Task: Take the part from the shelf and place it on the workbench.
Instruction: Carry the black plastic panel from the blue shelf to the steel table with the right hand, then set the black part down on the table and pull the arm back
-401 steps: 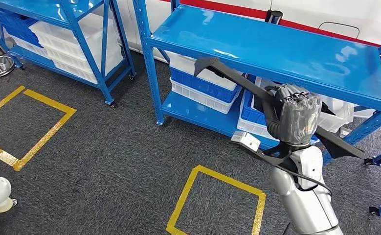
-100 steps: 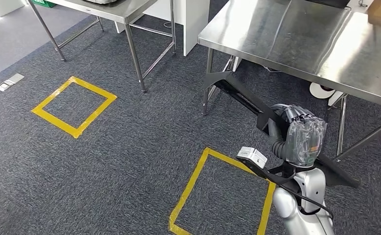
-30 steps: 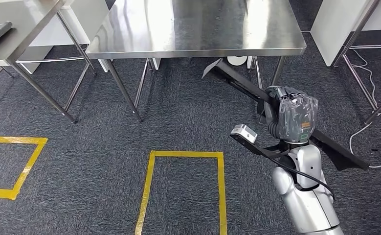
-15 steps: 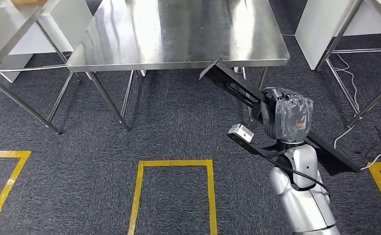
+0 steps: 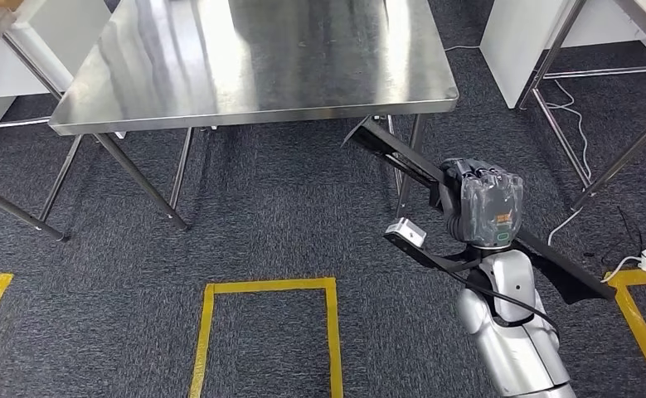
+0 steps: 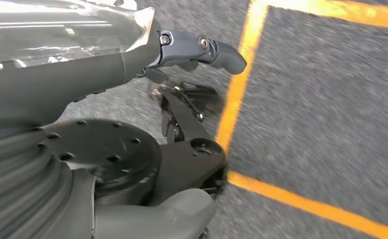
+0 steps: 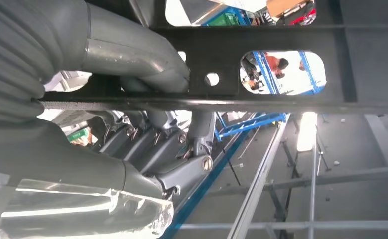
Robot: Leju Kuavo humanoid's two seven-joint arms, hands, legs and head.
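The right hand (image 5: 481, 203), wrapped in clear film, grips a long, flat black metal part (image 5: 402, 157) with cut-out slots around its middle, fingers (image 7: 152, 144) curled round it. The part's far end sits just below the near edge of the stainless steel workbench (image 5: 245, 58), above the grey carpet. The left hand (image 6: 201, 50) hangs over the carpet, holding nothing, fingers apart.

We see our right hand (image 5: 478, 209) at the frame's lower right, fingers wrapped round the part (image 5: 402, 159). Our left hand (image 6: 132, 59) hangs with fingers loosely extended, holding nothing.
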